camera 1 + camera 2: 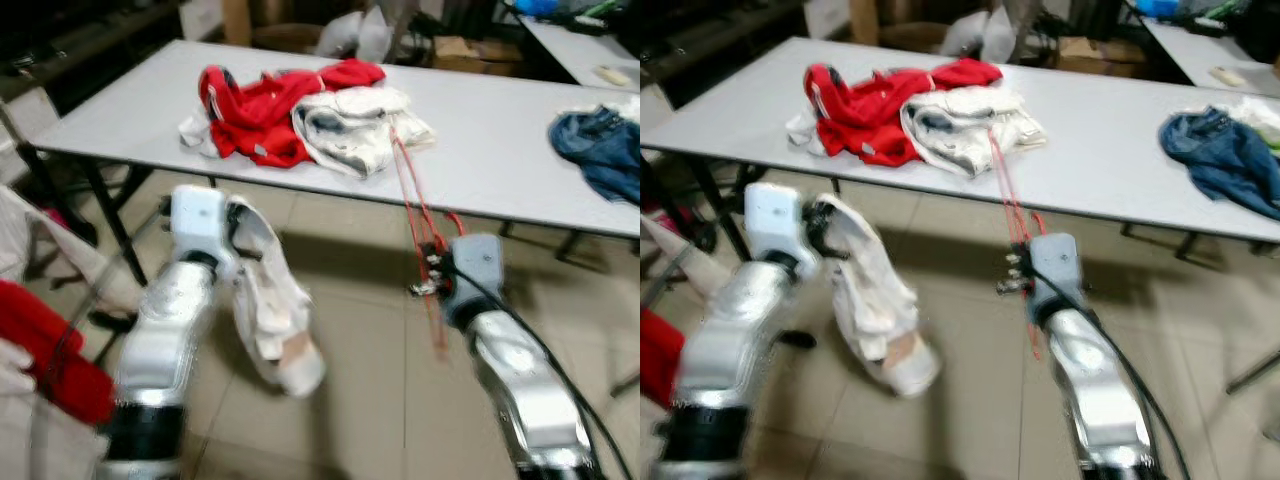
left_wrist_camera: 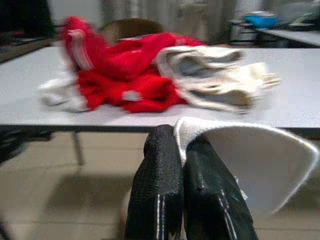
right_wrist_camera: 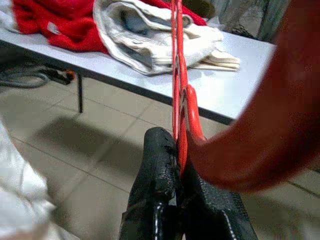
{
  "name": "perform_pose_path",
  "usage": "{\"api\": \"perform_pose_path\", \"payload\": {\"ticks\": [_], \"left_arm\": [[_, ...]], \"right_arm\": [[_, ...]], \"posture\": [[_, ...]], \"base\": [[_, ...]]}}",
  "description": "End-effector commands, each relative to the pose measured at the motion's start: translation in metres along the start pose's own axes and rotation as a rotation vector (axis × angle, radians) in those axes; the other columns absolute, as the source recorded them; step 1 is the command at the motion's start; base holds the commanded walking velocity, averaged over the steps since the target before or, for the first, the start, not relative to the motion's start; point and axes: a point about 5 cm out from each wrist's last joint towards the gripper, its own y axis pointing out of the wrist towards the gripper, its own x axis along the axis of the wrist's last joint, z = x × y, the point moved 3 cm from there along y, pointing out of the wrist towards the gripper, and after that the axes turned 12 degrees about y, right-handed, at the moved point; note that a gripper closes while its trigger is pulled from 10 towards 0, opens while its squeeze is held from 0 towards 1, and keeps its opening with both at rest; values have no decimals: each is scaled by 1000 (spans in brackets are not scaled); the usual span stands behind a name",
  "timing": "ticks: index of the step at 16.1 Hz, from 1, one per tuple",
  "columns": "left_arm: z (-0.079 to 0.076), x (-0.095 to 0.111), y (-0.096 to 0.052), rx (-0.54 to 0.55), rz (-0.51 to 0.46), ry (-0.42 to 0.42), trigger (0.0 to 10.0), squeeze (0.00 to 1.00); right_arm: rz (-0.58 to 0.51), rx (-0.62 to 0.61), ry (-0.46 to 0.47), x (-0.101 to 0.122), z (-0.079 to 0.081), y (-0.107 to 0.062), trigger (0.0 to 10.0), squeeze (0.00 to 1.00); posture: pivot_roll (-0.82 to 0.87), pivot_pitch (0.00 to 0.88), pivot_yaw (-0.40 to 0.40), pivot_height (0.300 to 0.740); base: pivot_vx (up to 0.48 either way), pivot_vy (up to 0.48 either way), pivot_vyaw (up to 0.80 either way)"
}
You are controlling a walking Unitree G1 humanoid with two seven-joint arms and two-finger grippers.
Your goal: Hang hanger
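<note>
The right hand [image 3: 172, 165] is clamped tight on a red hanger [image 1: 415, 205], low in front of the tabletop [image 1: 500, 140]; the hanger's thin red frame runs up from the fingers toward the white garment [image 1: 355, 125] lying on the tabletop, and it is held in the air in front of that garment, not touching it. The left hand [image 2: 182, 175] is pinched closed on a white cloth [image 1: 270, 295], which hangs from it down toward the tiled floor [image 1: 370, 380], clear of the tabletop edge. A red garment [image 1: 255, 105] lies heaped beside the white one; a blue denim piece [image 1: 600, 150] sits well apart at the far end. At the left edge, more red and white fabric [image 1: 40, 360] is in view, blurred — possibly clothes on a rack, not confirmed. Assessment: hanger picked up, but not yet hung. Carrying it to a rail and hooking it on remain to be done.
</note>
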Motion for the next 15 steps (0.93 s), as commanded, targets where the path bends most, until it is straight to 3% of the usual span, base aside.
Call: {"api": "perform_pose_path", "payload": {"ticks": [1,4,7,10,12,15], "left_arm": [[10,10,1,27,-39,16,10000,0],[10,12,3,19,-49,19,10000,0],[10,15,7,13,-61,24,10000,0],[13,23,12,10,-86,36,10000,0],[18,34,19,3,-116,56,10000,0],[21,61,36,-34,-186,93,10000,0]], "right_arm": [[-29,8,0,7,2,1,10000,0],[-35,9,-1,9,2,1,10000,0],[-31,11,64,10,1,3,10000,0],[-35,59,-58,14,-2,2,10000,0],[4,183,-130,18,-8,-5,10000,0],[125,479,-289,34,-24,-43,10000,0]], "posture": [[31,0,-32,740],[28,0,-26,740],[29,0,-20,740],[31,0,-15,740],[34,0,-18,740],[25,0,-15,740]], "base": [[360,0,0],[364,0,0],[368,0,-267],[366,0,0],[369,0,0],[370,0,0]]}}
